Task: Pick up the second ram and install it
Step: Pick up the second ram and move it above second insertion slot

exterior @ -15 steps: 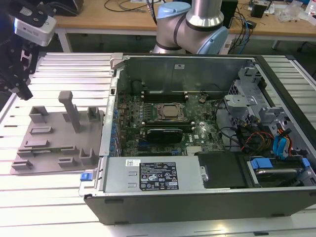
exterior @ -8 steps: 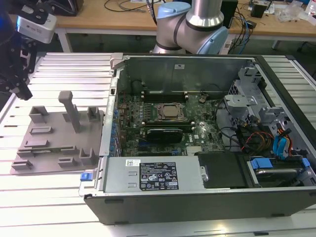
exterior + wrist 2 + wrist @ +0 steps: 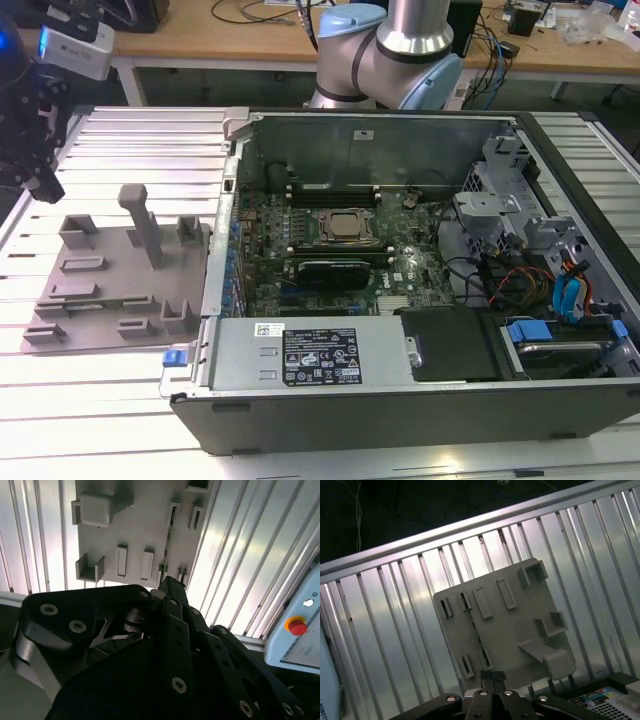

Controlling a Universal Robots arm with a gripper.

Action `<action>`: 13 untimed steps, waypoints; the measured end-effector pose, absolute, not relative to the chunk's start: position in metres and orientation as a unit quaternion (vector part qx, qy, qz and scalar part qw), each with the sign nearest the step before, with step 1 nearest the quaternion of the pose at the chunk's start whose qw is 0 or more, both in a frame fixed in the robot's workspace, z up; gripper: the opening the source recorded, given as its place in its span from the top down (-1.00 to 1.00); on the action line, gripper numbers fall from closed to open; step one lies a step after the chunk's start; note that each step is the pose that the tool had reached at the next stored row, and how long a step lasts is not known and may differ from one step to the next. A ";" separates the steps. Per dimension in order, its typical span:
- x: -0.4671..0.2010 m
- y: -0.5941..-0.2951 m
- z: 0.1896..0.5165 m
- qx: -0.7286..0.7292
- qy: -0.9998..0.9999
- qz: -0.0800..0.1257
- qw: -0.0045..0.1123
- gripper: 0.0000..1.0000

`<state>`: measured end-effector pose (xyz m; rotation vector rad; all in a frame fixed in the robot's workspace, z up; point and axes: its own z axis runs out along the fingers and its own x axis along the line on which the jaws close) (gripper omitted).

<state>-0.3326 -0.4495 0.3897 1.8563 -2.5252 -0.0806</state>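
My gripper point(image 3: 46, 182) hangs over the far corner of the ribbed table at the exterior view's left, just beyond the grey holder plate point(image 3: 120, 280). In both wrist views the fingertips point(image 3: 493, 676) point(image 3: 171, 583) look pressed together with nothing between them. The holder plate point(image 3: 505, 625) lies below them, and a thin dark line runs between two of its small brackets; I cannot tell whether a ram stands there. In the open computer case point(image 3: 420, 390), the slots behind the processor point(image 3: 345, 228) look black. Where the second ram is I cannot tell.
A black expansion card point(image 3: 335, 272) sits in front of the processor. The holder plate carries a tall post point(image 3: 140, 215) and several raised brackets. A pendant with a red button point(image 3: 298, 627) lies at the table's edge. The arm's base point(image 3: 385, 50) stands behind the case.
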 end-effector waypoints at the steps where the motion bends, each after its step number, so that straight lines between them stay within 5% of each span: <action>1: -0.333 -0.449 0.390 0.596 -0.802 -0.026 0.003 0.84; 13: -0.333 -0.449 0.390 0.695 -0.719 -0.025 0.007 0.84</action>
